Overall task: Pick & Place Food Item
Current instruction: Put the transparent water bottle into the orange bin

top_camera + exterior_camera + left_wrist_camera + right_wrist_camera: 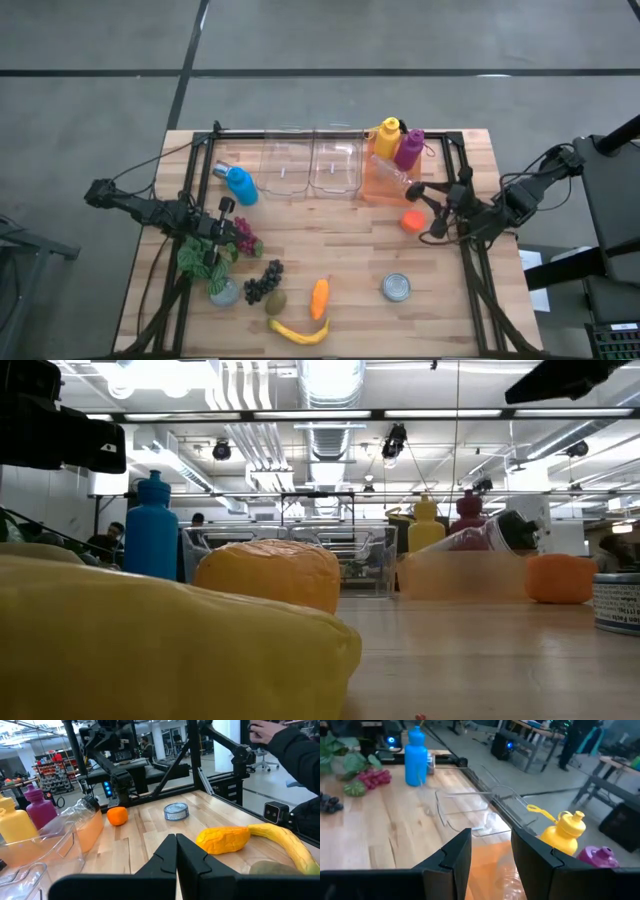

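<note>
Nothing placed yet. Food still loose on table: orange (412, 221), carrot (319, 297), banana (299, 332). Clear bins (310, 167) empty. Left gripper (176, 851) closed, holding nothing. Right gripper (490, 851) parted, empty, near orange.

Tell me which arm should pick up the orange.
Right. The right gripper hangs open beside the orange on that side of the table. The left gripper is shut, far off by the leafy greens.
</note>
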